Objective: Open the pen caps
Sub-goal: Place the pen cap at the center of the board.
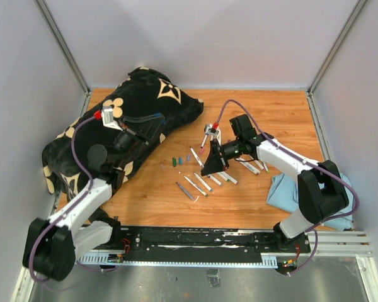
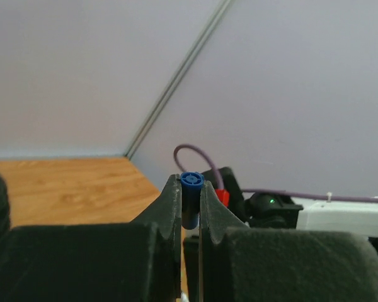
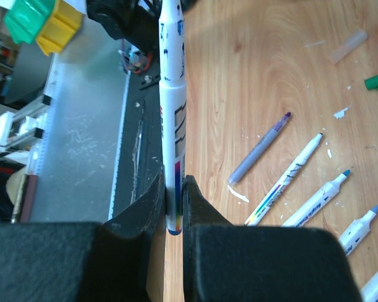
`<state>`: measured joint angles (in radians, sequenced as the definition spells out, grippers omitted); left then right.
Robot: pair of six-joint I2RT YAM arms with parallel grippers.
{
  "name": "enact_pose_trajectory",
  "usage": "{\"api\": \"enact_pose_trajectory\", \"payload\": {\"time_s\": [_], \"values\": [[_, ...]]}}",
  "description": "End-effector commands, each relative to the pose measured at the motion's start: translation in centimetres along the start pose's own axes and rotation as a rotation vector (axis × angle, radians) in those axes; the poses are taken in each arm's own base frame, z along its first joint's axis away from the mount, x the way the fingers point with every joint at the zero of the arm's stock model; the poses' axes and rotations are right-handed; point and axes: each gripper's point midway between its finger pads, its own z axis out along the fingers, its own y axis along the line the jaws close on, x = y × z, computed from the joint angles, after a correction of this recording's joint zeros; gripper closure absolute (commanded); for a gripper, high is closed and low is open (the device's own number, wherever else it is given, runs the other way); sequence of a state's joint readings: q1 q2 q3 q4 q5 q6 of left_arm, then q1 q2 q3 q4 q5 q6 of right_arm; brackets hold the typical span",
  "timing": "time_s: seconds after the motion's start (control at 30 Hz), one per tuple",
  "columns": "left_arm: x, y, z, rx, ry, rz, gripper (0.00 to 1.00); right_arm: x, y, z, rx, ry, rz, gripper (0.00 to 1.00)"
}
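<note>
**Fig.** The rig as I see it from my remote station.

- **Left jaws:** closed on a blue cap (image 2: 191, 184) and raised off the surface (image 1: 252, 113), over the bag (image 1: 145, 94) at far left.
- **Right jaws:** closed on the tail end of a white marker (image 3: 173, 94) at mid-surface. Its tip runs out of view.
- **Other caps:** green and blue caps (image 1: 174, 162) lie loose just left of the right jaws. Bare markers (image 3: 290, 176) lie beside them.

**Handling (my judgement).** The caps are light, stiff, smooth plastic stubs, likely to slip or spring away. I would pinch each one across its sides at mid-length. The barrel I would grip well back from the cap, then pull along the axis.

**Writing.** The barrels carry dark print and a rainbow stripe, too small for me to read. The bag shows tan flower motifs but no legible word.
</note>
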<state>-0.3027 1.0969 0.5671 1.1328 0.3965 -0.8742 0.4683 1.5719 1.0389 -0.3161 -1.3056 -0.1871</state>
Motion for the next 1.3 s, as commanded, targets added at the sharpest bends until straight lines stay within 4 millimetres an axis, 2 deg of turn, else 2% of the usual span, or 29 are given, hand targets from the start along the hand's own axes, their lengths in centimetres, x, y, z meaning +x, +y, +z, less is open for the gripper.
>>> {"api": "enact_pose_trajectory", "payload": {"time_s": [0.0, 0.23, 0.3, 0.4, 0.5, 0.67, 0.8, 0.9, 1.0, 1.27], "values": [[2.9, 5.0, -5.2, -0.315, 0.090, 0.032, 1.00, 1.5, -0.5, 1.6, 0.128, 0.058, -0.008, 0.98], [7.0, 10.1, -14.4, -0.761, 0.222, -0.047, 1.00, 4.0, -1.9, 5.4, 0.312, 0.108, 0.076, 0.95], [7.7, 10.9, -16.5, -0.870, 0.244, -0.073, 1.00, 4.7, -1.8, 6.8, 0.338, 0.136, 0.108, 0.94], [8.3, 11.5, -18.7, -0.969, 0.253, -0.107, 1.00, 5.9, -2.4, 8.7, 0.437, 0.181, 0.126, 0.90], [9.6, 12.4, -20.0, -1.029, 0.264, -0.148, 1.00, 6.7, -4.4, 9.7, 0.615, 0.243, 0.135, 0.81], [12.4, 14.1, -21.7, -1.142, 0.327, -0.178, 1.00, 9.5, -4.8, 11.9, 0.628, 0.372, 0.169, 0.82], [13.9, 14.5, -22.0, -1.151, 0.341, -0.189, 1.00, 10.1, -5.2, 11.9, 0.663, 0.386, 0.162, 0.85], [14.6, 14.9, -22.8, -1.165, 0.341, -0.197, 1.00, 10.2, -6.1, 11.2, 0.721, 0.391, 0.138, 0.95], [15.4, 15.1, -23.5, -1.171, 0.346, -0.218, 1.00, 10.5, -6.4, 11.2, 0.737, 0.400, 0.136, 0.97], [17.7, 16.1, -24.6, -1.201, 0.368, -0.263, 1.00, 11.4, -5.7, 12.1, 0.787, 0.452, 0.046, 0.86]]}}
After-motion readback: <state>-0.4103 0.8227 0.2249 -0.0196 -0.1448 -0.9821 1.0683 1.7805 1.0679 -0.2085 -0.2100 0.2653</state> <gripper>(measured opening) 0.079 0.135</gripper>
